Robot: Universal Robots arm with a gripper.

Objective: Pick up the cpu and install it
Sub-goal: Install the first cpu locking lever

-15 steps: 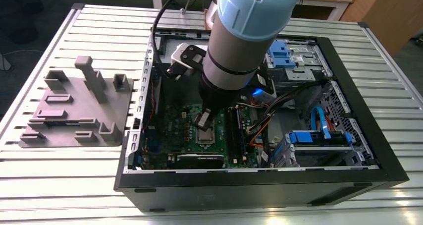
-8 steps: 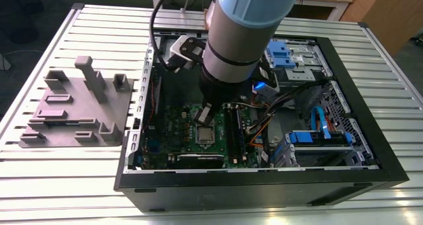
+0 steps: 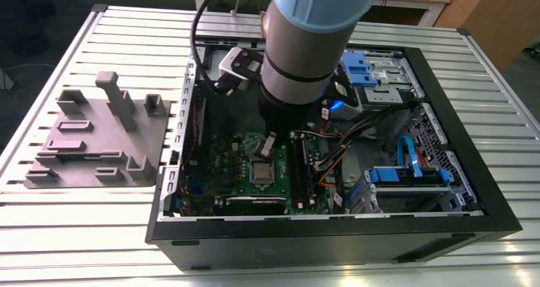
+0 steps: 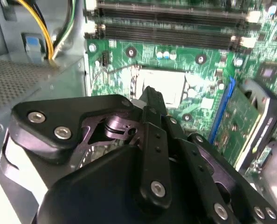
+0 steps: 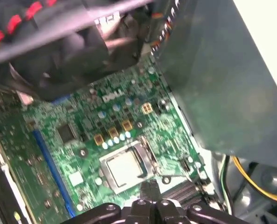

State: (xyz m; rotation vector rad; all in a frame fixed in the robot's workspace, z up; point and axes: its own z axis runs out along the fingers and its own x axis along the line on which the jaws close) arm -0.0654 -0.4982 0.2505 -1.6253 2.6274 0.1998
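Seated already in the motherboard [image 5: 82, 140] socket: the cpu [image 5: 123, 165]; jaws of the gripper [image 5: 150, 189] pinched together, empty, just above

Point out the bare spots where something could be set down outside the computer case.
Bare slatted table lies in front of the grey fixture and beside the case. Inside the case it is crowded: motherboard, cables, drive bays, arm.

The cpu [image 5: 123, 166] sits in the motherboard [image 5: 82, 135] socket inside the case [image 3: 337, 236].
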